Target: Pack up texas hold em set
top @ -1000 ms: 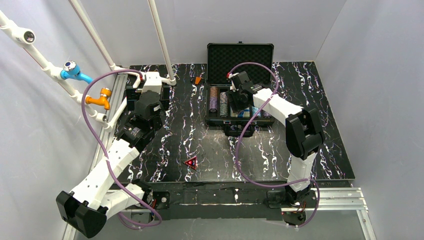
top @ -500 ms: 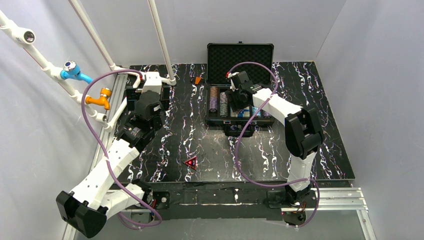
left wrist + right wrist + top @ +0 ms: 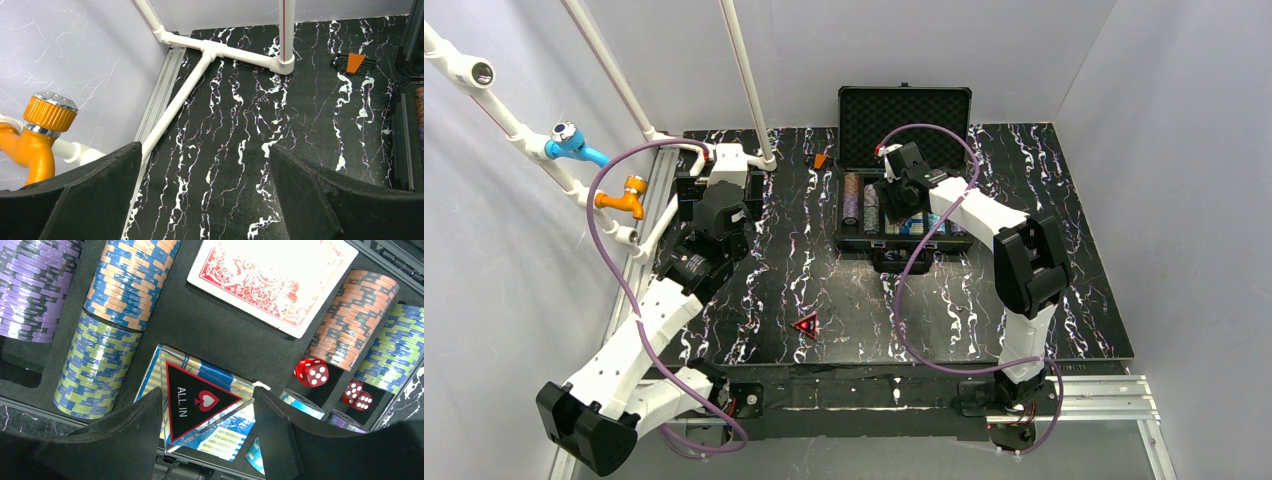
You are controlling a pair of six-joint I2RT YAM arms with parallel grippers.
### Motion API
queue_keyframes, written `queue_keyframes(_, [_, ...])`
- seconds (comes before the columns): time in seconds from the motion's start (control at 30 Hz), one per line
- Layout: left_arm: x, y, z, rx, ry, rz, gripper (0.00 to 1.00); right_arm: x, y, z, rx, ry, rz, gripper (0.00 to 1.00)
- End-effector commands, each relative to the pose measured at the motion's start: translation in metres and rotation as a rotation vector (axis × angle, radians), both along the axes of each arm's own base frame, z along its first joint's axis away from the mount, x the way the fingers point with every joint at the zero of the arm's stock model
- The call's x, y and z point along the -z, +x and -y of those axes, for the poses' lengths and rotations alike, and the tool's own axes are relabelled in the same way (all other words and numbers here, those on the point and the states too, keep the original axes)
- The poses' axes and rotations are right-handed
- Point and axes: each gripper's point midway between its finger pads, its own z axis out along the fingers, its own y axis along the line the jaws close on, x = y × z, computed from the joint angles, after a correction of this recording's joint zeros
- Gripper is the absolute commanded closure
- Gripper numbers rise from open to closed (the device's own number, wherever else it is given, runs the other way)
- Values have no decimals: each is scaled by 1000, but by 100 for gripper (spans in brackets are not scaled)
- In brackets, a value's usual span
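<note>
The black case (image 3: 854, 240) lies open at the back of the table, its foam lid (image 3: 904, 110) upright. My right gripper (image 3: 894, 205) hangs over the case, shut on a clear triangle (image 3: 200, 400) with a black-and-red "ALL IN" face, held just above the blue card deck (image 3: 225, 437). In the foam slots sit the red card deck (image 3: 272, 277), purple chips (image 3: 35, 285), blue-orange chips (image 3: 132, 280) and blue-green chips (image 3: 95, 365). A second red triangle (image 3: 805, 324) lies on the table near the front. My left gripper (image 3: 205, 175) is open over bare table at the back left.
Red dice (image 3: 311, 372) sit in a slot at the case's right. A small orange object (image 3: 356, 62) lies left of the case. White pipes (image 3: 200, 65) and an orange valve (image 3: 42, 130) stand along the left edge, close to my left gripper.
</note>
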Motion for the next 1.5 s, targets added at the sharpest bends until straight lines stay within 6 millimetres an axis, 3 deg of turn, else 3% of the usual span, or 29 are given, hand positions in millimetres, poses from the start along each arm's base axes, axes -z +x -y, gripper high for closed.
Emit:
queue_keyframes(0.0, [-8,-1,-3,-17,-17,23,2,11,-3,9,-18,-42,-18,31])
queue_keyframes(1.0, [-10,-1,-3,-16,-20,27,2,7,-18,23,4,-49,-33,30])
queue_keyframes(1.47, [-10,-1,-3,-15,-22,27,2,9,-15,16,-7,-25,-35,26])
